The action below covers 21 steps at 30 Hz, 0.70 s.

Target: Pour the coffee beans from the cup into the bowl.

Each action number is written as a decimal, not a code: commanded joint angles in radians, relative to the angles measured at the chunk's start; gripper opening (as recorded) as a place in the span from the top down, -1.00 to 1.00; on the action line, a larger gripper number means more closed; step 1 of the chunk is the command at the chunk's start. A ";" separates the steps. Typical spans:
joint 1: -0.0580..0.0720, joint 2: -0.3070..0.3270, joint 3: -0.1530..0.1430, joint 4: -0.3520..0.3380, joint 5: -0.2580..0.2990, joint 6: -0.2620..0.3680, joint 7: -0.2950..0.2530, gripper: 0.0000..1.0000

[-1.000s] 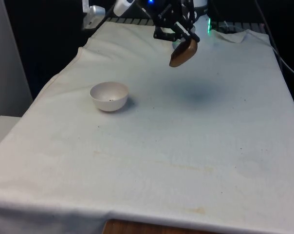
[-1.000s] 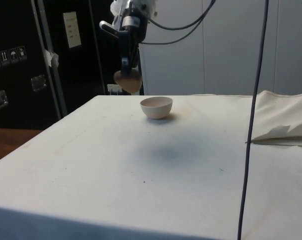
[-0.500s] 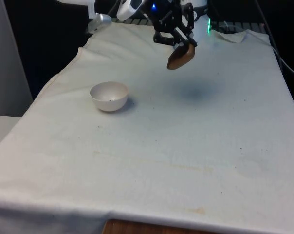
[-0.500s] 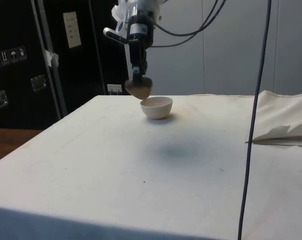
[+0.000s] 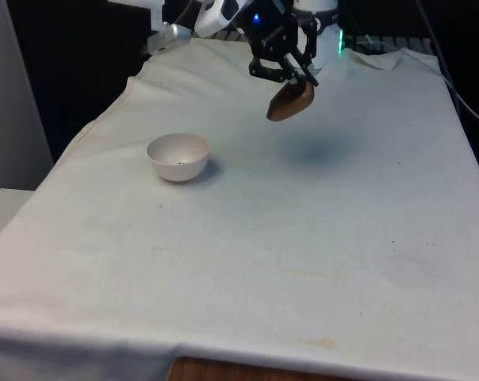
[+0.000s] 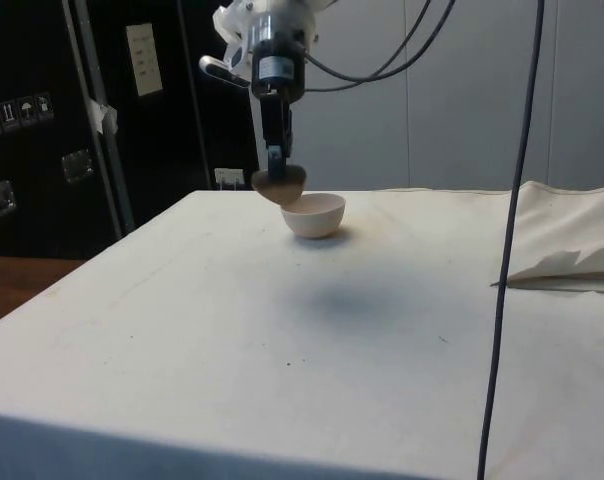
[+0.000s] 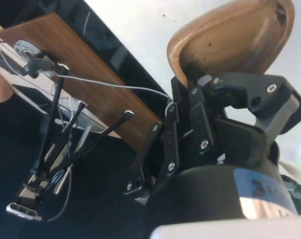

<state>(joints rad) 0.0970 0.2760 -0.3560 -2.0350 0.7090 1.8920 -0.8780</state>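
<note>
Lab: clothed test table [image 5: 303,238], dark cabinets [image 6: 82,110], hanging cables [image 6: 512,200].

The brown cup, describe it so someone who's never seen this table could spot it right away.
Start at the white cloth over the table, then look up at the black pincer hanging above its far end. The brown cup is clamped there, tilted in mid-air, unlike the white bowl resting on the cloth.

Even overhead light, soft shadow on cloth [image 5: 319,151], dark backgrounds
</note>
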 commanded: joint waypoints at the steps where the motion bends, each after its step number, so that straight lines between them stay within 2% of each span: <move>1: 0.007 -0.005 0.000 -0.009 -0.012 0.026 0.006 1.00; 2: 0.007 -0.005 0.002 -0.010 -0.015 0.033 0.007 1.00; 3: -0.001 0.000 0.005 -0.002 -0.007 0.013 0.000 1.00; 4: 0.007 -0.005 0.004 -0.012 -0.017 0.042 0.008 1.00; 11: 0.006 0.000 0.018 -0.026 -0.034 0.108 0.021 1.00; 12: -0.001 0.001 0.020 -0.021 -0.024 0.085 0.010 1.00; 13: 0.006 0.002 0.021 -0.029 -0.038 0.125 0.025 1.00; 20: 0.006 0.011 0.029 -0.041 -0.045 0.184 0.036 1.00; 21: -0.001 0.010 0.033 -0.038 -0.035 0.164 0.024 1.00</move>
<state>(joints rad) 0.0960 0.2880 -0.3220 -2.0740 0.6730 2.0650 -0.8520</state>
